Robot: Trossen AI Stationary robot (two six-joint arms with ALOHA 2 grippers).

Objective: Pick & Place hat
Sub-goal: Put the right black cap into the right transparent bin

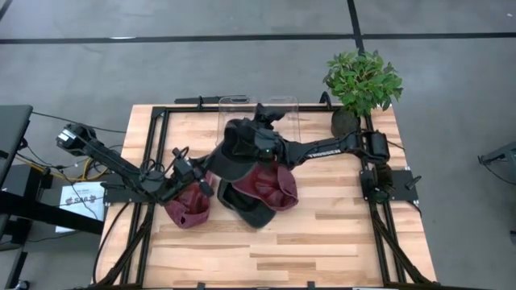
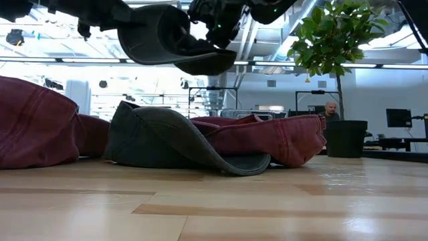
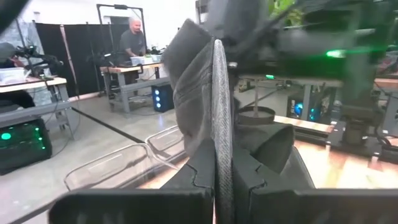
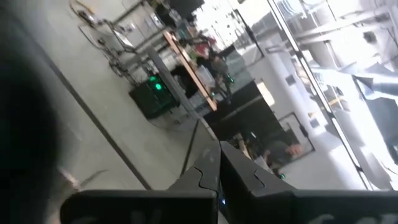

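A dark grey hat (image 1: 232, 163) hangs above the table, seen in the low view as a lifted hat (image 2: 167, 37). My left gripper (image 1: 203, 173) is shut on it from the table's left. My right gripper (image 1: 246, 147) reaches in from the right over the hat's top, and its fingers (image 4: 219, 171) are shut with nothing showing between them. On the table lie a maroon hat (image 1: 187, 208), a second maroon hat (image 1: 272, 185) and another dark grey hat (image 1: 250, 213), which rests on its brim (image 2: 227, 164). My left gripper (image 3: 222, 186) pinches the dark grey hat's rim edge (image 3: 222, 118) between its two fingers, coming in roughly level from the table's left. The edge runs along the fingers and stands up past their tips. The hat is lifted clear of the table. My right gripper sits on the hat's far-right side; whether it touches the hat I cannot tell.
Two clear plastic bins (image 1: 258, 109) stand at the table's far edge, behind the hats. A potted plant (image 1: 363, 80) stands at the far right corner. Bare wood (image 1: 322, 242) lies along the near side. People stand in the room beyond.
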